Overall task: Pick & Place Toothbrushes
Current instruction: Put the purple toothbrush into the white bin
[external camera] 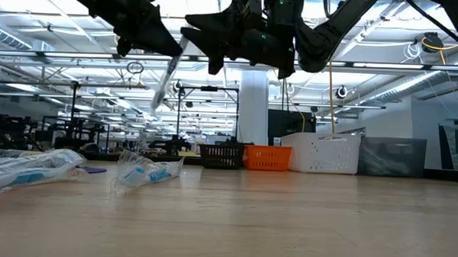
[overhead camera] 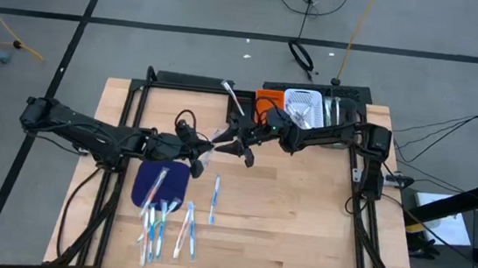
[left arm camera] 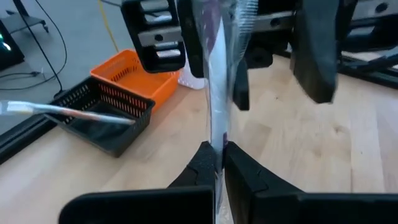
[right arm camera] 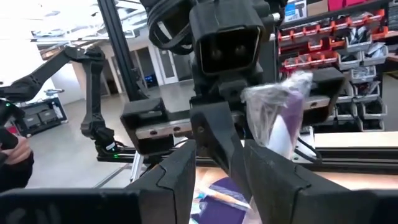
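Note:
My left gripper (left arm camera: 217, 158) is shut on a wrapped toothbrush (left arm camera: 217, 81) above the table's middle (overhead camera: 204, 151). My right gripper (right arm camera: 221, 149) faces it from the right (overhead camera: 236, 143) and is open. Its fingers stand beside the toothbrush's far end (right arm camera: 280, 112), and no touch shows. Several more wrapped toothbrushes (overhead camera: 164, 224) lie on and beside the dark blue rounded square mat (overhead camera: 162, 184), and one (overhead camera: 214, 198) lies apart to the right. Another toothbrush (left arm camera: 62, 112) leans on the rim of the black bin (left arm camera: 106, 118). My left gripper pinches the wrapped toothbrush between its two fingertips (left arm camera: 205, 163), part-way along the shaft (left arm camera: 217, 140). The toothbrush runs on past the fingertips toward my right gripper. It is lifted clear of the table and slants, its lower end hanging (external camera: 157, 103).
The black bin (overhead camera: 242, 103), orange bin (overhead camera: 268, 102) and white bin (overhead camera: 302, 105) stand in a row at the table's far edge. A black frame rims the table. Bare wood lies to the right of the toothbrushes (overhead camera: 301, 219).

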